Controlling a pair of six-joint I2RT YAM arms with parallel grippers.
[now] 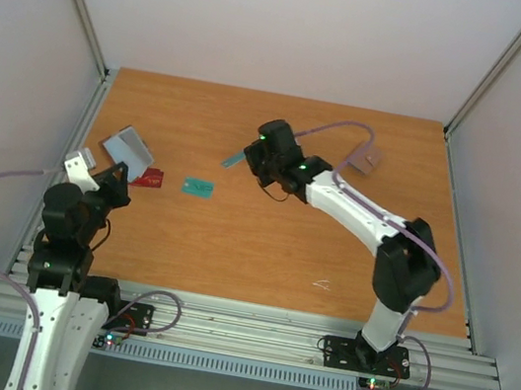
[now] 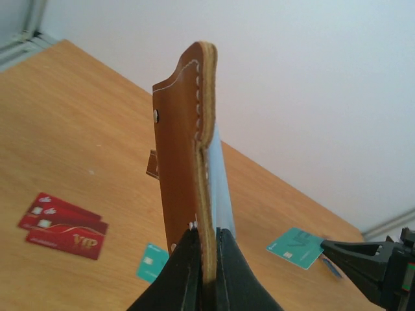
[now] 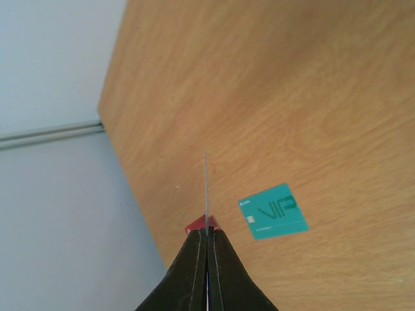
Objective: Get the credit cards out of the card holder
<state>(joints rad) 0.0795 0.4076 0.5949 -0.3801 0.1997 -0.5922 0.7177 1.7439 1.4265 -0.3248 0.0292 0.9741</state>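
My left gripper (image 1: pixel 118 171) is shut on the bottom edge of the brown card holder (image 2: pixel 181 142) and holds it upright, edge-on, above the table. The holder shows pale grey from above (image 1: pixel 129 145). A pale blue-grey sheet (image 2: pixel 222 188) stands against the leather; I cannot tell whether it is a card or the lining. My right gripper (image 1: pixel 246 160) is shut on a thin bluish card (image 1: pixel 234 159), seen edge-on in the right wrist view (image 3: pixel 206 184). Red cards (image 2: pixel 61 225) and one teal card (image 2: pixel 295 247) (image 2: pixel 151 262) lie flat on the table.
The wooden table (image 1: pixel 260 255) is enclosed by white walls and metal corner posts. Its left edge (image 3: pixel 130 175) is well away from my right gripper. A brownish thing lies on the table beneath the right arm's cable. My right gripper's tip (image 2: pixel 353 256) shows in the left wrist view.
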